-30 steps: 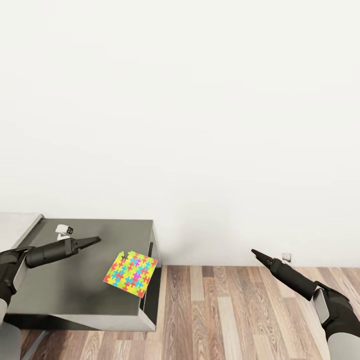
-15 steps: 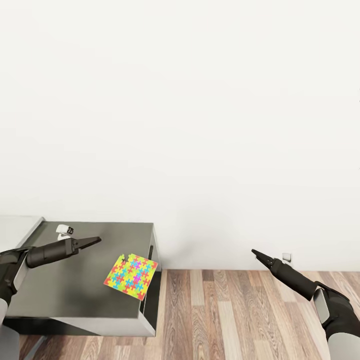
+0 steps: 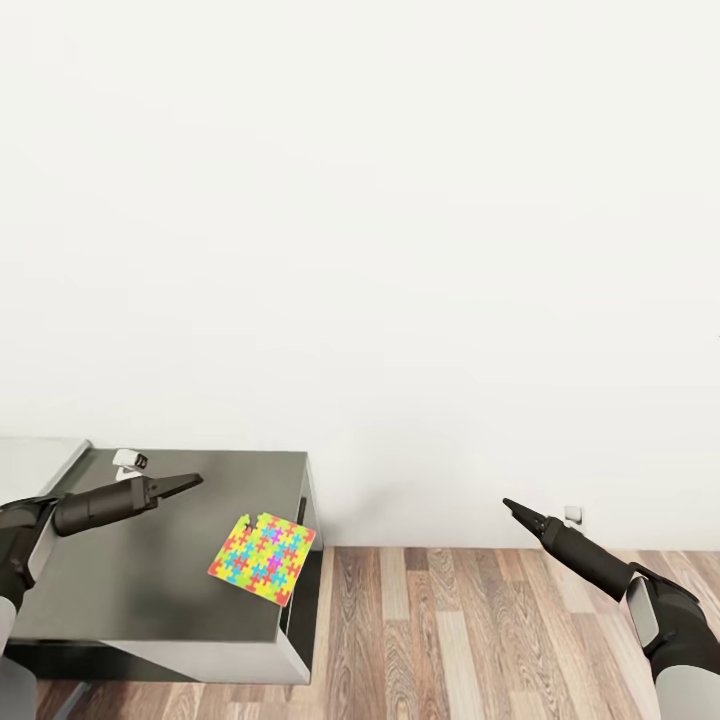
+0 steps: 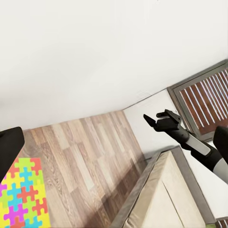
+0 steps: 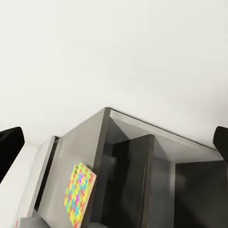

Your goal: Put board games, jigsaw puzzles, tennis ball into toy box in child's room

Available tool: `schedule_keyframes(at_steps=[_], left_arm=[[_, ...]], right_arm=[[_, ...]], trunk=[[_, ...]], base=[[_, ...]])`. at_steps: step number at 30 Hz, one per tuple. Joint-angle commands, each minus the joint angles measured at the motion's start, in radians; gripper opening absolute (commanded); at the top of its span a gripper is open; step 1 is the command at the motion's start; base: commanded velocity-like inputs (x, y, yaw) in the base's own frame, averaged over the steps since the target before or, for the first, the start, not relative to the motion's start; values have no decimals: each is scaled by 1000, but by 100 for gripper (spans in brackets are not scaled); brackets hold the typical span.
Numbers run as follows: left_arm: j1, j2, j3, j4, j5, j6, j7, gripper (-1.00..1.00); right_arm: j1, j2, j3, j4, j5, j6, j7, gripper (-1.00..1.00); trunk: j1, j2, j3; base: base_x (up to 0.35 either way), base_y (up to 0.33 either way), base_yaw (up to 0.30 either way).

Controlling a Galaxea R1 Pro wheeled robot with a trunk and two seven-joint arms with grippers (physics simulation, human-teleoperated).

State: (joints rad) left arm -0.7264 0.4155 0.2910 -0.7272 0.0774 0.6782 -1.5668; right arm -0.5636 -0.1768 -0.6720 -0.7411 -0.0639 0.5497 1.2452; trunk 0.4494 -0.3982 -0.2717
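1. Jigsaw puzzle (image 3: pixel 262 557) lies at the dark worktop's (image 3: pixel 120 590) right near edge, unmoved; only the camera view shifted.
2. Left claw (image 3: pixel 190 482) and right claw (image 3: pixel 514 509) appear closed, empty, unchanged.

Home bedroom, bare white wall (image 3: pixel 400 200), wood-plank floor (image 3: pixel 450 640), dark grey cabinet (image 3: pixel 150 590), colourful jigsaw puzzle (image 3: pixel 262 557)

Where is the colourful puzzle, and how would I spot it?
Find the dark grey cabinet top against the white wall, at the left of the head view. The jigsaw puzzle lies flat at its right edge, one corner poking over the side above the wood floor. It is a thin notched square of yellow, green, red, blue and pink pieces, unlike the small white gadget further back.
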Motion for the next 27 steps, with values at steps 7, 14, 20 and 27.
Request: schedule_keyframes(at_steps=[7, 14, 20, 27], left_arm=[[-1, 0, -1, 0, -1, 11, -4, 100], [-1, -4, -4, 0, -2, 11, -4, 100], [-1, -3, -3, 0, -1, 10, -4, 100], [-1, -2, -3, 0, -1, 11, -4, 100]], right_arm=[[-1, 0, -1, 1, -3, 9, 1, 100], [-1, -1, -2, 1, -2, 9, 3, 100], [-1, -1, -1, 1, -3, 9, 3, 100], [-1, 1, -1, 2, -4, 8, 2, 100]], trunk=[[1, -2, 10], [1, -2, 22], [1, -2, 32], [1, -2, 43]], base=[[0, 0, 0], [0, 0, 0], [0, 0, 0], [0, 0, 0]])
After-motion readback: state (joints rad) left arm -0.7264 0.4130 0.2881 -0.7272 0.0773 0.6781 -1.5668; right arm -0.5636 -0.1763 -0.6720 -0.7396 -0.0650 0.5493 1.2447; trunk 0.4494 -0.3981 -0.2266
